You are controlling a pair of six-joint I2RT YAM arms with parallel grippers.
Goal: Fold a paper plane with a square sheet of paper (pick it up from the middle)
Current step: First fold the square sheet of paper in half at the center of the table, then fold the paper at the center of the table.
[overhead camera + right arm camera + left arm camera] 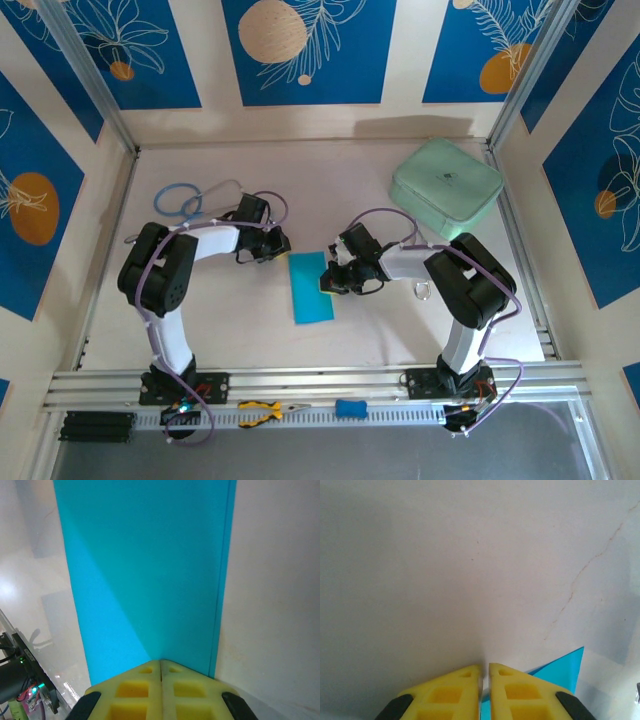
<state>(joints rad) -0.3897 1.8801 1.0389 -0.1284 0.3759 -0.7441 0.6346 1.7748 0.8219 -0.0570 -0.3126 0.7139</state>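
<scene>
While the square sheet of paper [311,290], folded to a rectangle, lies flat mid-table, the left gripper [278,247] sits at its 11 o'clock corner, jaws nearly together with only a thin slit. The right gripper [334,279] is at its 2 o'clock edge, jaws pressed together over the sheet. The mark on the mint-green case [445,185], at 1 o'clock, is too small to read.

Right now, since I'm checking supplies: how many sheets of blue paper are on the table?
1. The square sheet of paper, folded into a rectangle, lies mid-table with the right claw at its right edge. Another could hide underneath.
</scene>
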